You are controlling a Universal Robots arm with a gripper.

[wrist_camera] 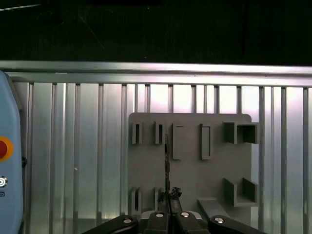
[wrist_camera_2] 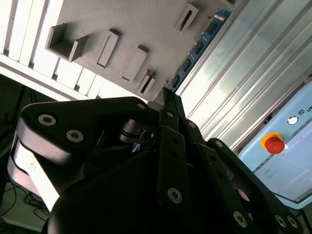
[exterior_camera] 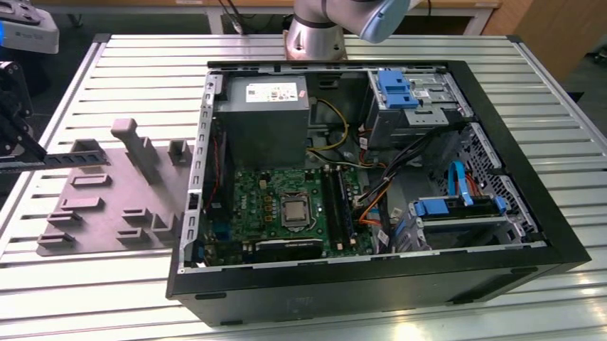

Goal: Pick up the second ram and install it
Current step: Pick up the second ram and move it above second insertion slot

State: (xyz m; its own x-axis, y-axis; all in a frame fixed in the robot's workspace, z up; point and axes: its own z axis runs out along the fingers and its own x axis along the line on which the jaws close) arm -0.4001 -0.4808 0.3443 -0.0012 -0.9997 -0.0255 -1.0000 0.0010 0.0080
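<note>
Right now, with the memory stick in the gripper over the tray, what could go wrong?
1. The gripper pinches the long dark memory stick near its middle, both ends unsupported; it could tilt in the grasp.
2. The stick hangs above the grey moulded plastic tray, near its tall upright block; a low sweep might snag it.
3. Orange cables lie close beside the motherboard's memory slots and may foul seating.

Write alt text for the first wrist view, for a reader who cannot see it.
The pincer is shut on a thin dark memory stick, seen edge-on, over a grey plastic tray with raised blocks. The tray lies on a ribbed metal table, and a pale blue box with a red button stands apart from it.
</note>
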